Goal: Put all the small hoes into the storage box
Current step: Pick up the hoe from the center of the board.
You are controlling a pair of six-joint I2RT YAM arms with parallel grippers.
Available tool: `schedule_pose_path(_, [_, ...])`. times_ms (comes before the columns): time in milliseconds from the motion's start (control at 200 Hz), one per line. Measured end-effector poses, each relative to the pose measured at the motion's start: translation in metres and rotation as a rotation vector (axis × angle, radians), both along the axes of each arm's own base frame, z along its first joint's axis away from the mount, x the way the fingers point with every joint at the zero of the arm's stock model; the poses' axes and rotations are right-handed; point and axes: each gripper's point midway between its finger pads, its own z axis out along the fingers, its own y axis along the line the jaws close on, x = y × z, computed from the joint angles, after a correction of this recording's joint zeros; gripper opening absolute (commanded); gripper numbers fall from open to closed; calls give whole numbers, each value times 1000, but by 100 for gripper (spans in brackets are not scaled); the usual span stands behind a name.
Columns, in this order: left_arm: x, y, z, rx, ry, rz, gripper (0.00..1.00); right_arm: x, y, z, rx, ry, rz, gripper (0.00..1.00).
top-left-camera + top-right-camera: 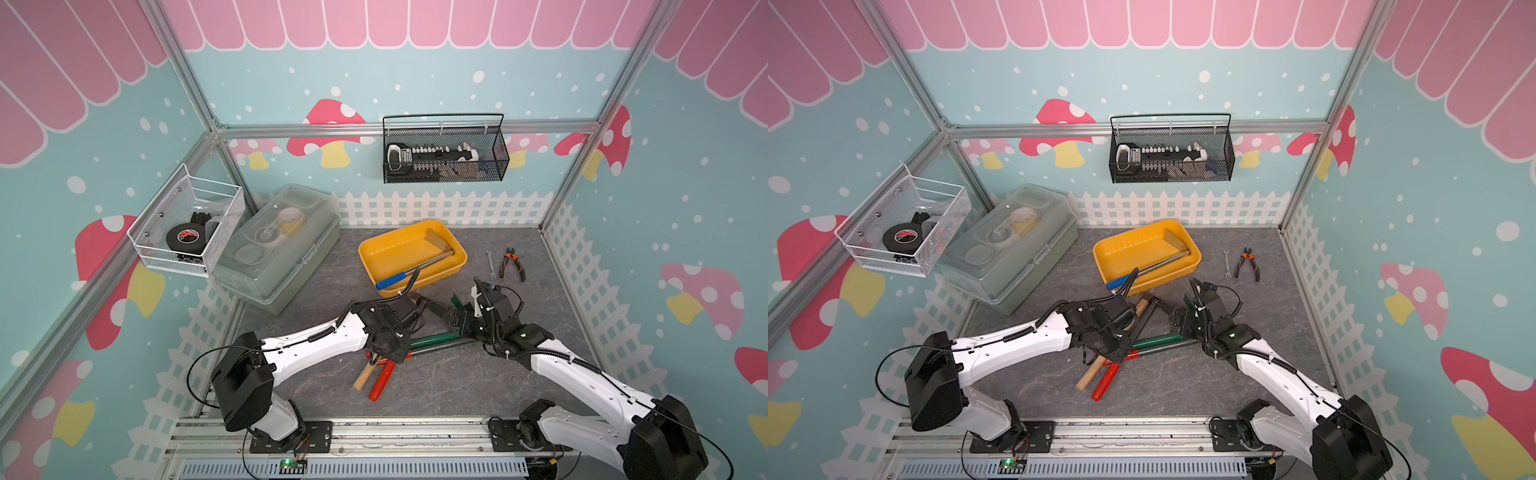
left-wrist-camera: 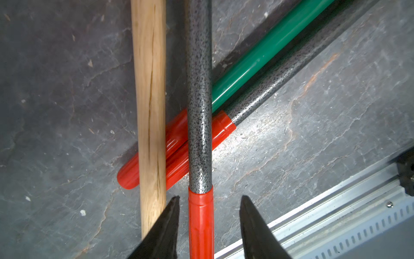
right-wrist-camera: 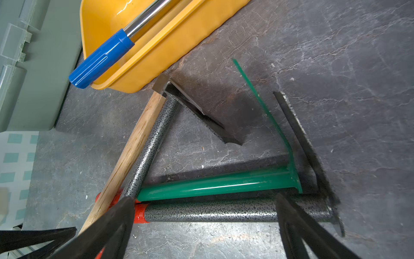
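Black fingers (image 2: 165,224) of the left claw (image 2: 210,197) stand apart on either side of a red grip (image 2: 200,224), with a gap showing on both sides, so it grips nothing yet. That grip belongs to the small hoe (image 2: 199,89), the speckled grey one I take to be the target. It lies on the counter (image 2: 67,89), tight beside a wooden handle (image 2: 149,89) and across the red ends of a green hoe (image 2: 264,51) and a second speckled hoe (image 2: 280,75). In a top view its long axis slants from lower left, the grip end, to upper right, with the blade end toward the storage box (image 1: 395,249) just above frame centre, where a blue-handled hoe (image 1: 392,280) already lies. Done well, one finger slips cleanly between wood and red, then a firm close and a straight lift; held by the tail, the blade may sag. Meanwhile the right claw (image 3: 203,197) hangs wide open over the green shaft.
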Motion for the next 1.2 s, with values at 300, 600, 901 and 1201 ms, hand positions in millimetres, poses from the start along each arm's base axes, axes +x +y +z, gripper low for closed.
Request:
schedule_pose_path(300, [-14,6,-20,38,39,16,44,1,-2,0,2,1,-10,97])
schedule_pose_path(600, [-18,7,-39,64,75,12,44,2,-4,4,9,-11,-17,97])
schedule_pose_path(901, [-18,5,-54,87,98,11,39,3,-6,6,12,-14,-22,97])
schedule_pose_path(1201, [-18,5,-59,95,105,12,38,2,-6,5,11,-13,-23,97])
